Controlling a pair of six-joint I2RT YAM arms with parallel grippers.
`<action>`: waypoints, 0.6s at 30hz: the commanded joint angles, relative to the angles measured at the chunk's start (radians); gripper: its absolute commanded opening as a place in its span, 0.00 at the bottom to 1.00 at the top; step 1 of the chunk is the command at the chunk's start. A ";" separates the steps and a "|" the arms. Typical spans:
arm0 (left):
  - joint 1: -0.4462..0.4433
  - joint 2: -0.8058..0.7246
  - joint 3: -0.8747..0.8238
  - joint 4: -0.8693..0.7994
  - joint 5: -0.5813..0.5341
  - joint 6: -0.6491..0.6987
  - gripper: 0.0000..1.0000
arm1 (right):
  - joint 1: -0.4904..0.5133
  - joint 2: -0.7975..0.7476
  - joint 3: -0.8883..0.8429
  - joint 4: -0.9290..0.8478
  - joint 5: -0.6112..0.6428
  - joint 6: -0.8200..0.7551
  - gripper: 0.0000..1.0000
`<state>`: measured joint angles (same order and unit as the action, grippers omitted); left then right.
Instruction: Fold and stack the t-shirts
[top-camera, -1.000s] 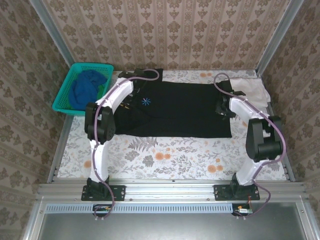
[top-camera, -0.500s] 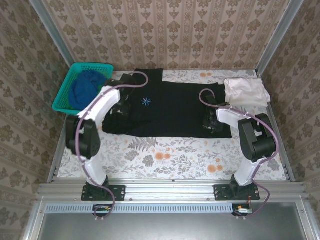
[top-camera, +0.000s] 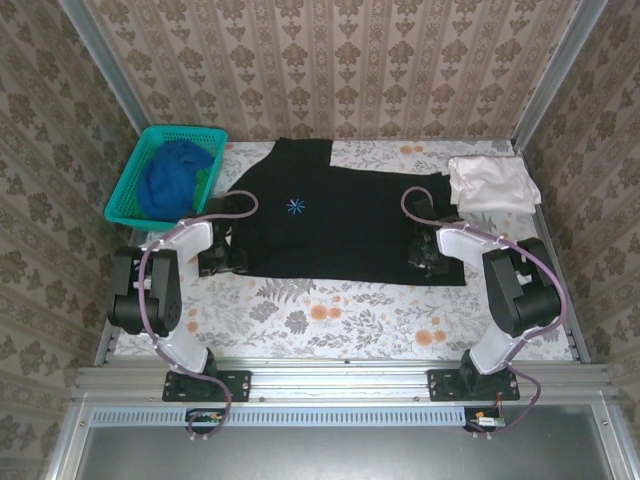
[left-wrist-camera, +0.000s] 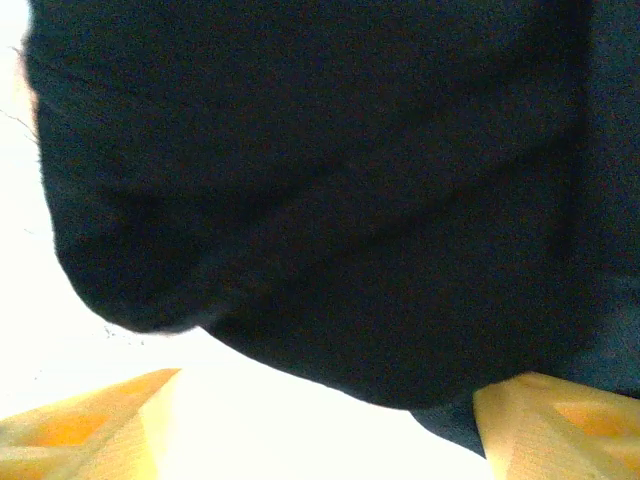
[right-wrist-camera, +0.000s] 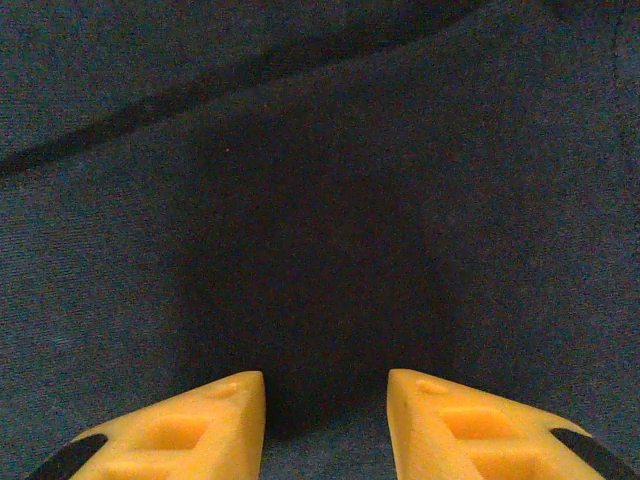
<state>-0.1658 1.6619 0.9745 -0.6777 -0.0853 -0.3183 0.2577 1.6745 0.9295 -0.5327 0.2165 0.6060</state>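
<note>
Item: black t-shirt (top-camera: 340, 225), lying spread flat across the floral table (top-camera: 330, 312). My left gripper (top-camera: 222, 262) is hanging unclenched at its left edge. My right gripper (right-wrist-camera: 325, 380) is resting half-parted on it; I cannot tell whether it is gripping.

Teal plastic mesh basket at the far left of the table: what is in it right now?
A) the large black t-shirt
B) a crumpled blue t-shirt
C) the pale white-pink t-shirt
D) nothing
B: the teal plastic mesh basket holds a crumpled blue t-shirt, while the pale white-pink t-shirt lies at the table's far right corner and the large black t-shirt is spread across the middle.
</note>
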 joint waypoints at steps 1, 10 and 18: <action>0.016 0.023 0.016 0.071 0.025 -0.029 0.66 | -0.021 -0.034 -0.036 -0.101 0.027 -0.012 0.39; 0.065 0.015 0.032 0.067 0.027 -0.006 0.18 | -0.074 -0.055 -0.041 -0.085 -0.001 -0.050 0.38; 0.066 -0.172 -0.057 -0.012 -0.013 -0.047 0.00 | -0.112 -0.059 -0.067 -0.053 -0.047 -0.056 0.35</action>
<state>-0.1097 1.6047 0.9604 -0.6292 -0.0589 -0.3340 0.1585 1.6299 0.8886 -0.5674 0.1802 0.5709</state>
